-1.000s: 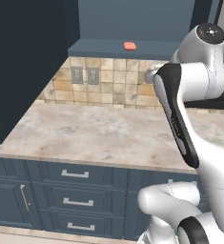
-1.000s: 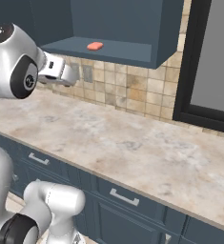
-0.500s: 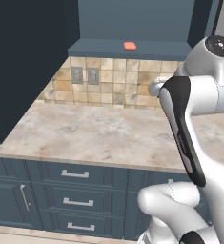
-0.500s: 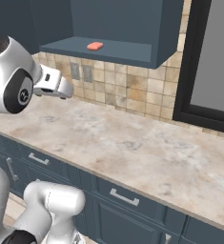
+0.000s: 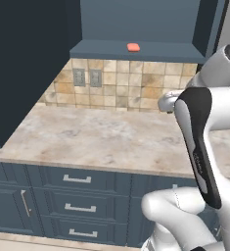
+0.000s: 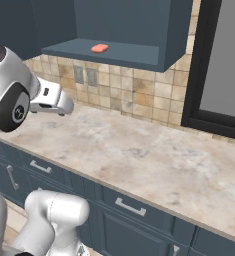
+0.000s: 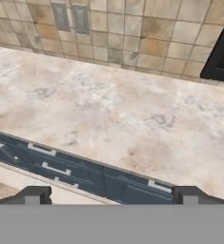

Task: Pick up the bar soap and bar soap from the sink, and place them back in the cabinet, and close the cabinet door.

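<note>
Pulled back from the cabinet (image 6: 119, 25) since a second ago, dropped lower over the counter (image 6: 154, 160), leaving one bar soap (image 6: 99, 48) on the open shelf: likely first delivery done, second bar yet to fetch. Gripper (image 7: 108, 194) spread wide, nothing between its tips. Soap well apart, at about 1 o'clock above the hand in the right base view

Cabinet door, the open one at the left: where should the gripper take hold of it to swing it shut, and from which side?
No handle shows on the cabinet door, so a push is likelier than a grip. It stands swung out toward the robot, left of the open cabinet where a bar soap lies. Come from its outer left face, near the free edge, and press toward the cabinet.
</note>
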